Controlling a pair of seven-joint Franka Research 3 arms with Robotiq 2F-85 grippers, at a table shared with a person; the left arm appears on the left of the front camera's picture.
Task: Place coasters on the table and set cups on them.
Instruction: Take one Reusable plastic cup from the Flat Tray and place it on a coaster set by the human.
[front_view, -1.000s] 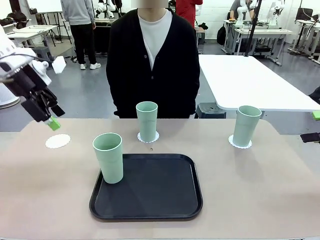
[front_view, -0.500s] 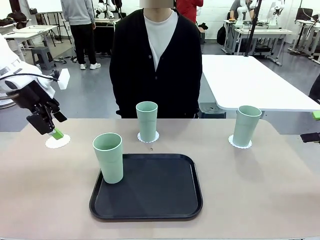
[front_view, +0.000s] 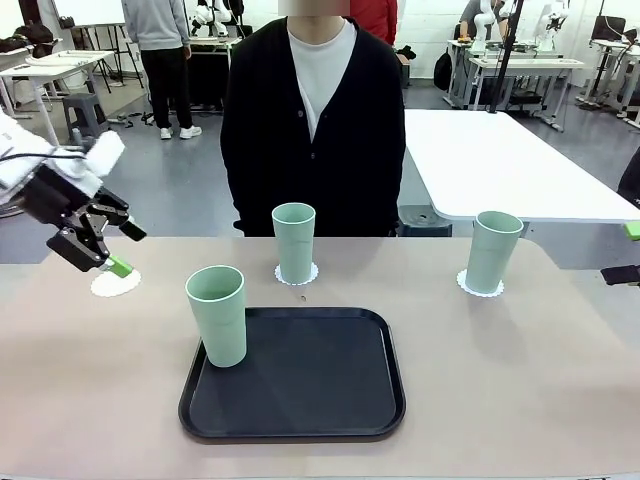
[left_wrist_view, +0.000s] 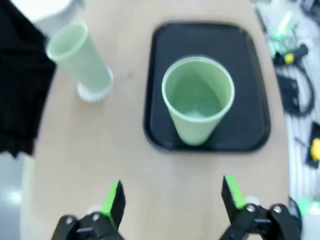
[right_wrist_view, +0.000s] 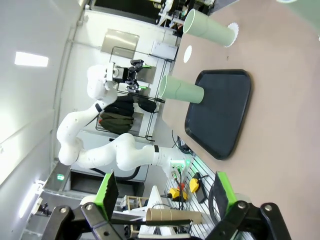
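Front view facing the person; both wrist views sharing the tray (front_view: 300, 380).

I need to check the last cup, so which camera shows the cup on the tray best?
The left wrist view: the cup on the tray sits central, its inside visible. The front view shows that cup upright at the tray's left edge. The right wrist view shows it small and sideways.

Glossy white rounded left arm (front_view: 25, 160) is carrying a black two-finger left gripper (front_view: 112, 250) showing green pads; black cable is trailing
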